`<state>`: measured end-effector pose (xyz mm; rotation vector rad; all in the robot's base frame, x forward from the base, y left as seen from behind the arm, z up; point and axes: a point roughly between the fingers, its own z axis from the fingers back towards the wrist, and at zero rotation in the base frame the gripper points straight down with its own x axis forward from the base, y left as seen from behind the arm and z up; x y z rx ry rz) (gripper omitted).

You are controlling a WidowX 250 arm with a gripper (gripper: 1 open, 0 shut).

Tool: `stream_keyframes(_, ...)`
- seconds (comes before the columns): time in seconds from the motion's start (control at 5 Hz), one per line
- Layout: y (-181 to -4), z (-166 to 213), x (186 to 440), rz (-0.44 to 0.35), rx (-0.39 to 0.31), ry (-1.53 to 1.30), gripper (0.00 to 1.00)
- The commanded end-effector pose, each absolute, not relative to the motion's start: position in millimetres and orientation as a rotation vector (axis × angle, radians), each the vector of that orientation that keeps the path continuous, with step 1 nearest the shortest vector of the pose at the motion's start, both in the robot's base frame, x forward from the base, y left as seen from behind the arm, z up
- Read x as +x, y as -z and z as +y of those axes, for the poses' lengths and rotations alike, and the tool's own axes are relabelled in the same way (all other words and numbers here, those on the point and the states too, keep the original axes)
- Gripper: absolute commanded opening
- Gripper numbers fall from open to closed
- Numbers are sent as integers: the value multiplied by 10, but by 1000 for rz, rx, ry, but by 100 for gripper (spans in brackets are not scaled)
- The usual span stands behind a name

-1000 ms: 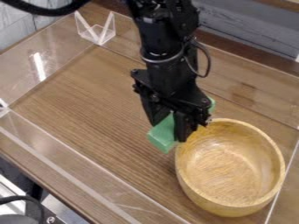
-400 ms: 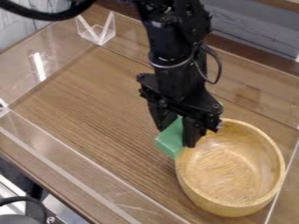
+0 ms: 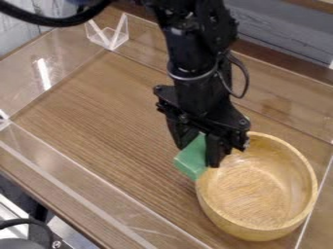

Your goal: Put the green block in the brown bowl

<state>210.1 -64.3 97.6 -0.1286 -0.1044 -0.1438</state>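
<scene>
The green block point(image 3: 192, 160) hangs between the fingers of my black gripper point(image 3: 205, 159), which points straight down and is shut on it. Only the block's left side shows below and beside the fingers; the rest is hidden behind them. It hangs well above the table at the left rim of the brown bowl point(image 3: 260, 185), a wide light wooden bowl at the lower right. The bowl's inside holds nothing.
The wooden tabletop point(image 3: 97, 107) is fenced by low clear acrylic walls point(image 3: 78, 185). A small clear stand point(image 3: 108, 34) sits at the back left. The arm rises from the gripper toward the top of the view.
The gripper with the green block has shifted slightly right, toward the bowl's rim. The bowl has not moved.
</scene>
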Motion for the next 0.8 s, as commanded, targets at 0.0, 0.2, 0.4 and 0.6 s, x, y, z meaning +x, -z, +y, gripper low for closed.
stream_keyframes(0.0, -1075, -700, 2125, -152, -134, 155, 0)
stream_keyframes(0.2, -1069, -750, 2112, -156, -135, 158, 0)
stream_keyframes(0.4, -1059, -815, 2100, -162, -137, 163, 0)
stream_keyframes(0.6, -1037, -887, 2092, -165, -137, 164, 0)
